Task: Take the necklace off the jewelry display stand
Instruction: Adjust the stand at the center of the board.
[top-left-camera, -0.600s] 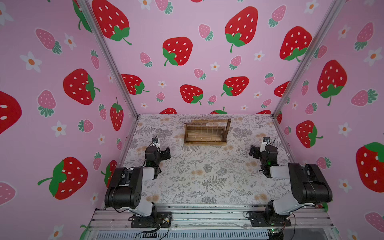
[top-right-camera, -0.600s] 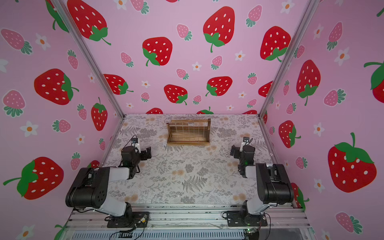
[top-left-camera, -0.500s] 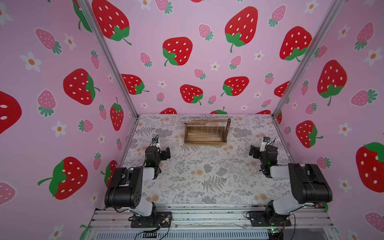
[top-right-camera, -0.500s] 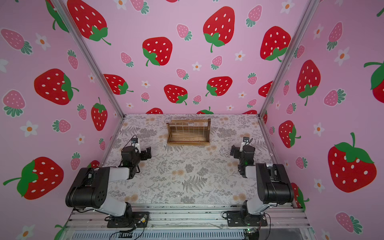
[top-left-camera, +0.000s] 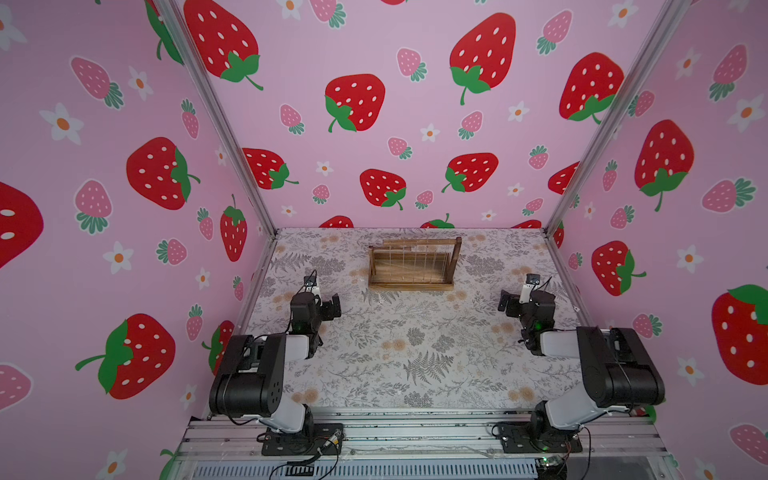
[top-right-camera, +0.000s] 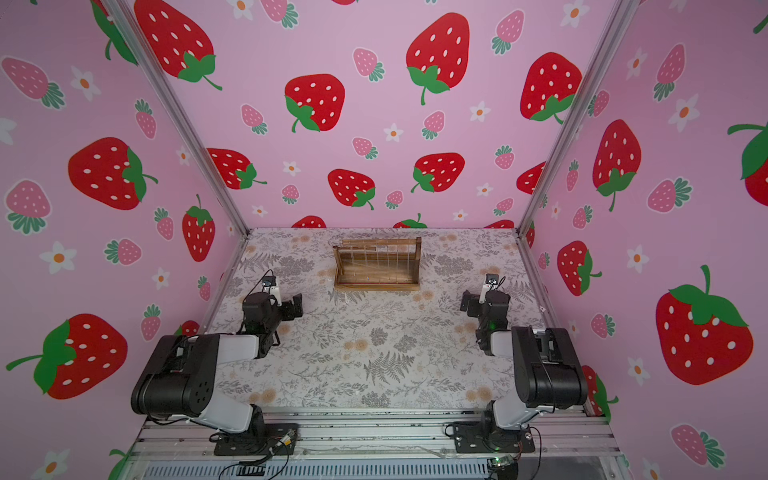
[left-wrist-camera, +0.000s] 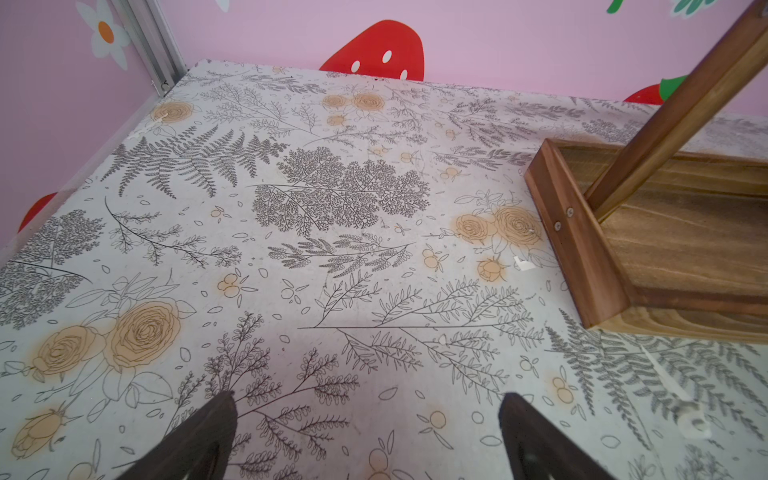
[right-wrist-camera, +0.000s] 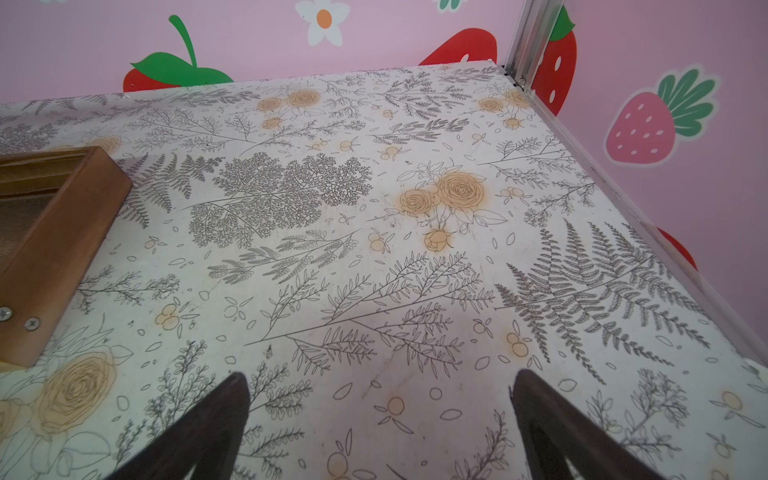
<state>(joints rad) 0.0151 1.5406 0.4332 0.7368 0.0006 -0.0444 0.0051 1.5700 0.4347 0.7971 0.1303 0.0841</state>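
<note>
At the jewelry display stand (top-left-camera: 411, 286), the necklace (top-left-camera: 417, 262) hangs from the top bar (top-left-camera: 419, 242) as thin strands. Well short of the stand, left gripper (left-wrist-camera: 368, 401) and right gripper (right-wrist-camera: 382, 376) stand fully spread, empty. Risk: jaws snagging adjacent strands could tip the stand

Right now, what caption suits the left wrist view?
Open left gripper over floral tabletop, one end of jewelry display stand visible.

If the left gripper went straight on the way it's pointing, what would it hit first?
Probably the floral-patterned tabletop: the open left gripper tilts down toward it. The dark brown wooden jewelry display stand sits off to one side of that line, though depth is unclear.
</note>
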